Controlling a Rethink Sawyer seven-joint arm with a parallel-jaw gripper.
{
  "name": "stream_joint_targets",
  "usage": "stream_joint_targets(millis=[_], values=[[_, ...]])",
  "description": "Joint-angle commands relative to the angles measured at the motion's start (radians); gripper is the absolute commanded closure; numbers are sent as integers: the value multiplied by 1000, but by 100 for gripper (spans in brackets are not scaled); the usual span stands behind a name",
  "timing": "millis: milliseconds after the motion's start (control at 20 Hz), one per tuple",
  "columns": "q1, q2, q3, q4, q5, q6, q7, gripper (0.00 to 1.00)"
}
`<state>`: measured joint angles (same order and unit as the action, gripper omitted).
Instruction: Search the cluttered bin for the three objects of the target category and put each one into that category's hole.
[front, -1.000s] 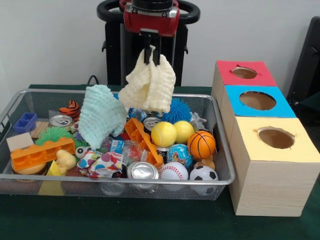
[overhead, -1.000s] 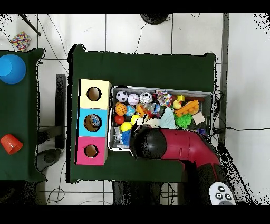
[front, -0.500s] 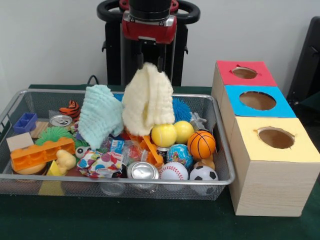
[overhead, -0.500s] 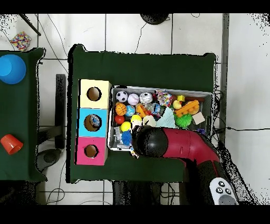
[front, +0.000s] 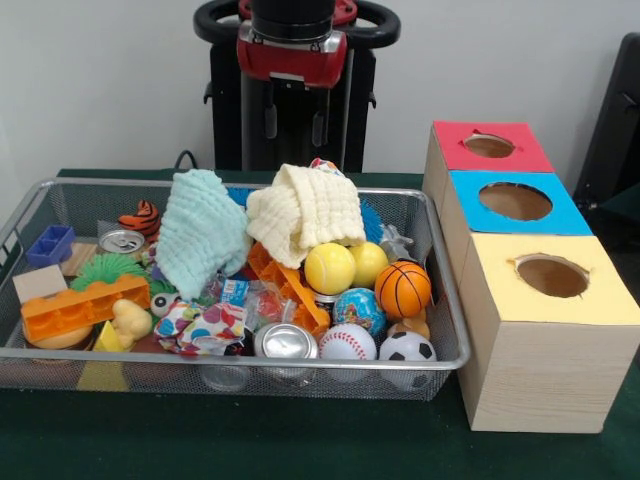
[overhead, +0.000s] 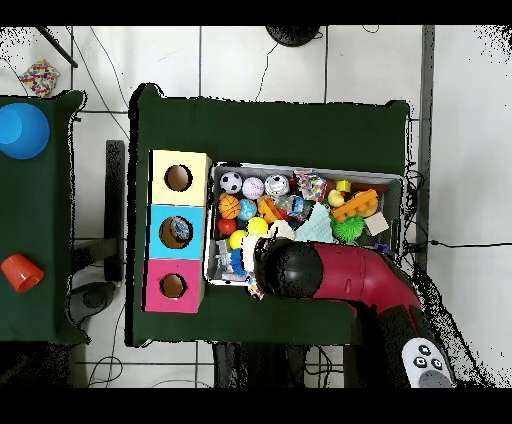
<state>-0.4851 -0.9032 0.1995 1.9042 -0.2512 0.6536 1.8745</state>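
A cream cloth (front: 305, 211), hanging from the pincer (front: 292, 122) a second ago, now lies back in the wire bin (front: 443, 330) beside a mint cloth (front: 203, 232). The pincer hangs open and empty above; the three-holed boxes (front: 545, 285) wait alongside, no cloth delivered.

I log a plain pale wall (front: 100, 80), white tiled floor (overhead: 260, 65) crossed by cables, and a green-clothed counter (overhead: 270, 130).
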Motion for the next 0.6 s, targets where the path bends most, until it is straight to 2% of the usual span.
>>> stream_joint_targets(millis=[50, 300, 450, 600], values=[[1, 28, -19, -42, -13, -6, 83, 0], [49, 45, -69, -131, -64, -33, 122, 0], [124, 46, -147, -196, -105, -25, 190, 0], [204, 42, -226, -227, -127, -11, 263, 0]])
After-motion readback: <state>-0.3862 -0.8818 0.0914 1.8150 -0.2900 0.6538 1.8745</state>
